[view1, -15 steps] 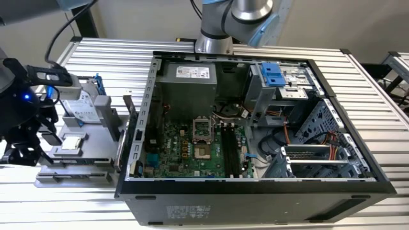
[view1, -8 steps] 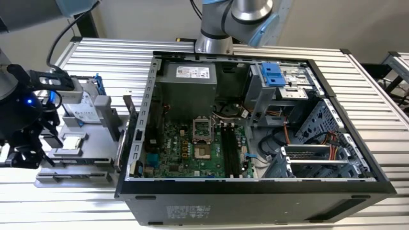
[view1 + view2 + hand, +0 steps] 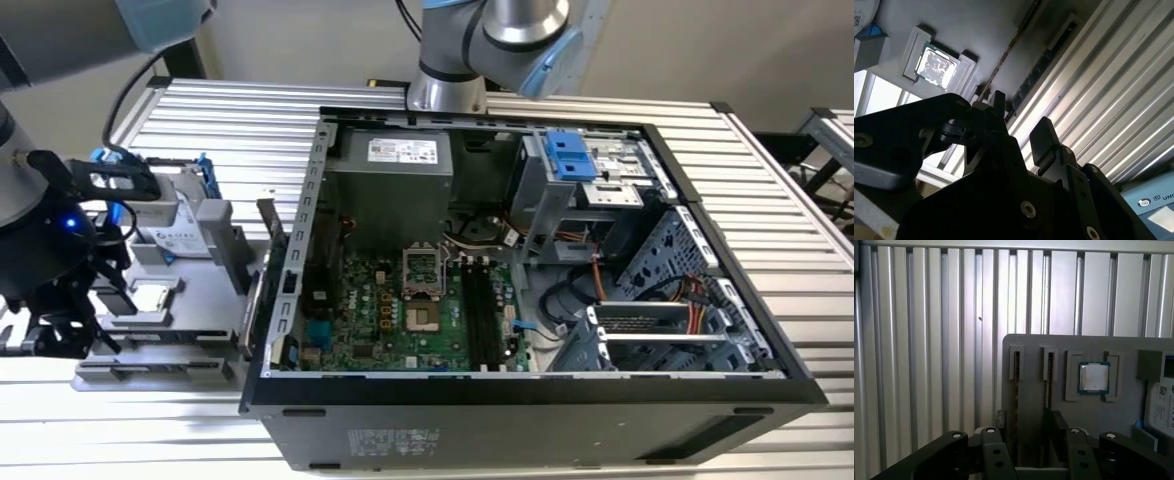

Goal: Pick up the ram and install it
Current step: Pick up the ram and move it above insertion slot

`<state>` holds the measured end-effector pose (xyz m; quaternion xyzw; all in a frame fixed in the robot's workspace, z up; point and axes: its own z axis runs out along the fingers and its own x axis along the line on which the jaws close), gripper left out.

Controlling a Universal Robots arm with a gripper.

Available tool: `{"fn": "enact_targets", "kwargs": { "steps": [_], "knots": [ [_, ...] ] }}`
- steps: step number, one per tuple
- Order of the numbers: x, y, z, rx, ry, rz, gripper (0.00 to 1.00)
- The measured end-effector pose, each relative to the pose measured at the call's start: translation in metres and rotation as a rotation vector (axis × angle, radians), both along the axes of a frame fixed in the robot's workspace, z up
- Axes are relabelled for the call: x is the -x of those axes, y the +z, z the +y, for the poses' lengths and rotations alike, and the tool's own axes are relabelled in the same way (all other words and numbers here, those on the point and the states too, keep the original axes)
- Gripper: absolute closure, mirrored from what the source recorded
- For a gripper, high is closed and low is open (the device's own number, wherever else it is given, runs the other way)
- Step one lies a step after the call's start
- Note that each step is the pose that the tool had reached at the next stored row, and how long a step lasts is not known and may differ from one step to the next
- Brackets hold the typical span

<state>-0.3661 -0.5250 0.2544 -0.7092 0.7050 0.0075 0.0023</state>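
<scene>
In the exterior view the claw (image 3: 54, 335) hung above a grey tray (image 3: 187, 340) beside the open computer case (image 3: 534, 420). In the first wrist view its fingers (image 3: 1000, 422) stood apart, and the ram (image 3: 1015, 405) stood on edge in a slot of the tray, lined up between them. In the second wrist view the ram (image 3: 1013, 41) ran just beyond the fingertips.

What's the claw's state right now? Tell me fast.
Claw: open, holding nothing, above the ram standing on edge in the gray tray.

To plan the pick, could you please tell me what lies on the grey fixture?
On the fixture: a silver chip in a recess, a ram stick on edge in each of two slots, a hard drive at the edge. The gripper hides their near ends.
</scene>
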Motion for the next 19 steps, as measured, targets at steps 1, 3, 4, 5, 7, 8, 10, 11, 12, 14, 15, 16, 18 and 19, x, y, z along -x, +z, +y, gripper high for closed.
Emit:
{"fn": "enact_targets", "kwargs": {
  "steps": [1, 3, 4, 5, 7, 8, 10, 11, 12, 14, 15, 16, 18, 19],
  "knots": [
    [0.0, -0.0011, 0.0, 0.0, 0.0, 0.0, 0.0],
    [0.0001, -0.0034, 0.0, 0.0, -0.001, 0.0, 0.0],
    [0.0001, -0.0046, 0.0, 0.0, -0.002, 0.0, 0.0],
    [0.0001, -0.0059, 0.0, 0.0, -0.002, -0.0001, 0.0],
    [0.0002, -0.0085, 0.0001, 0.0, -0.004, 0.0, 0.0],
    [0.0003, -0.0099, 0.0, -0.0001, -0.004, 0.0, 0.0],
    [0.0006, -0.0131, 0.0, 0.0, -0.005, 0.0, 0.0],
    [0.0008, -0.0147, 0.0, 0.0, -0.005, 0.0, 0.0],
    [0.0009, -0.0163, 0.0, 0.0, -0.005, 0.0, 0.0],
    [0.0011, -0.0189, -0.0002, 0.0, -0.006, 0.0, 0.0],
    [0.0011, -0.0201, -0.0004, 0.0, -0.007, 0.0, 0.0],
    [0.0011, -0.0213, -0.0007, 0.0, -0.007, 0.0, 0.0],
    [0.001, -0.0234, -0.0015, 0.0001, -0.007, 0.0001, 0.0],
    [0.0011, -0.0246, -0.0019, 0.0, -0.008, 0.0, 0.0]
  ]
}}
